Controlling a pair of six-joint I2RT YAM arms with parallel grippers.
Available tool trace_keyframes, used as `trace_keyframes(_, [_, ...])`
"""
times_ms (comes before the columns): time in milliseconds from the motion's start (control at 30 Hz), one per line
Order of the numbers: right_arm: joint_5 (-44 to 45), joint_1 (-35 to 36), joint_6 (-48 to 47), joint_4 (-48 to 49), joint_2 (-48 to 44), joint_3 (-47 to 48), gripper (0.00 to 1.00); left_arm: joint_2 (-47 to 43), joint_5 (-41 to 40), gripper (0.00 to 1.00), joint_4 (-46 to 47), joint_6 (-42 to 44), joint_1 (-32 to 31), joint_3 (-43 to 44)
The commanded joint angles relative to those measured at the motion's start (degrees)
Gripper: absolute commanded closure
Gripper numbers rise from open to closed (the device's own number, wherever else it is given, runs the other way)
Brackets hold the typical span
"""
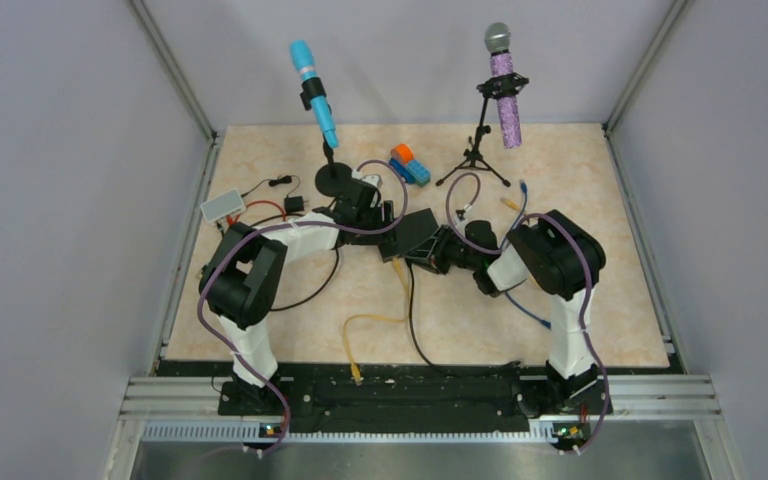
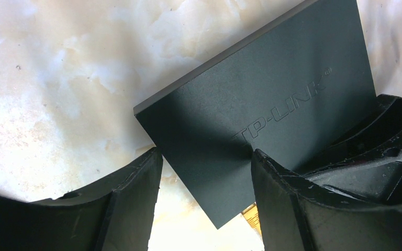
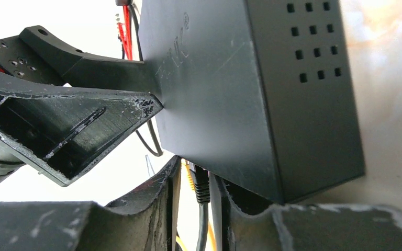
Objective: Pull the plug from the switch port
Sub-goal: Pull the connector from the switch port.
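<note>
So we're looking at the black TP-Link switch point(image 1: 418, 232) lying between our two grippers. The left gripper point(image 2: 205, 157) is hanging spread wide over one corner, with a fingertip point(image 3: 149, 104) pressing on the logo face. The right gripper point(image 3: 196, 175) is slightly open around the black plug point(image 3: 202, 184), which is sitting in the switch port point(image 3: 196, 167) beside a yellow cable point(image 1: 375, 319).

The marbled beige bench point(image 1: 580, 300) carries a black switch box point(image 1: 418, 232), lying between the left pincer point(image 1: 388, 216) and the right pincer point(image 1: 436, 252). Beyond the left pincer stands a blue microphone's round base point(image 1: 334, 181). To that pincer's left lie a small white box point(image 1: 222, 206) and red wires point(image 1: 270, 205). Beyond the right pincer stands a tripod point(image 1: 473, 165), with orange and blue blocks point(image 1: 411, 166) near it. A yellow cable point(image 1: 375, 318) and a black cable point(image 1: 411, 310) trail nearward from the pincers.
</note>
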Motion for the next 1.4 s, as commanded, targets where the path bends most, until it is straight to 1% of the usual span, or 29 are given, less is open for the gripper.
trace_keyframes(0, [2.8,-0.5,0.2,-1.4,1.2,2.0,0.71,-0.3,1.5,0.34,-2.8,1.7,-0.4,-1.3])
trace_keyframes(167, [3.0,-0.4,0.9,-1.3,1.9,2.6,0.71,-0.3,2.0,0.33,-2.7,1.8,-0.4,-1.0])
trace_keyframes(267, [3.1,-0.4,1.2,-0.8,2.2,2.3,0.81,-0.4,2.0,0.34,-2.8,1.9,-0.4,-1.1])
trace_keyframes(300, [3.1,-0.4,1.3,-0.8,2.1,2.2,0.86,-0.4,2.0,0.34,-2.8,1.9,-0.4,-1.1])
trace_keyframes(400, [3.1,-0.4,1.3,-0.8,2.1,2.0,0.93,-0.5,2.0,0.34,-2.8,1.9,-0.4,-1.4])
trace_keyframes(467, [3.1,-0.4,1.2,-0.8,1.9,1.8,1.00,-0.5,1.9,0.34,-2.8,1.7,-0.4,-1.5])
trace_keyframes(633, [2.6,-0.4,0.5,-0.8,1.2,0.8,1.00,-1.9,3.4,0.34,-0.4,0.9,0.3,-3.1])
trace_keyframes(800, [2.5,-0.4,-0.6,-1.8,0.0,-0.5,1.00,-1.3,2.8,0.34,-1.7,1.4,0.6,-2.5])
trace_keyframes(967, [0.4,-0.4,-1.9,-3.4,-0.2,0.0,1.00,-1.1,2.8,0.34,-0.8,0.7,0.8,-3.3])
trace_keyframes(1200, [0.0,-0.3,-2.1,-2.6,-0.9,-2.4,1.00,0.2,1.1,0.33,-1.7,-1.2,1.1,-3.4])
trace_keyframes(1267, [-0.1,-0.3,-2.7,-3.5,-1.5,-2.4,1.00,0.6,1.4,0.33,-1.7,-2.0,1.5,-3.6])
trace_keyframes(1367, [0.0,-0.2,-5.5,-8.0,-2.8,-1.3,1.00,1.1,1.4,0.34,-1.7,-2.4,2.0,-4.0])
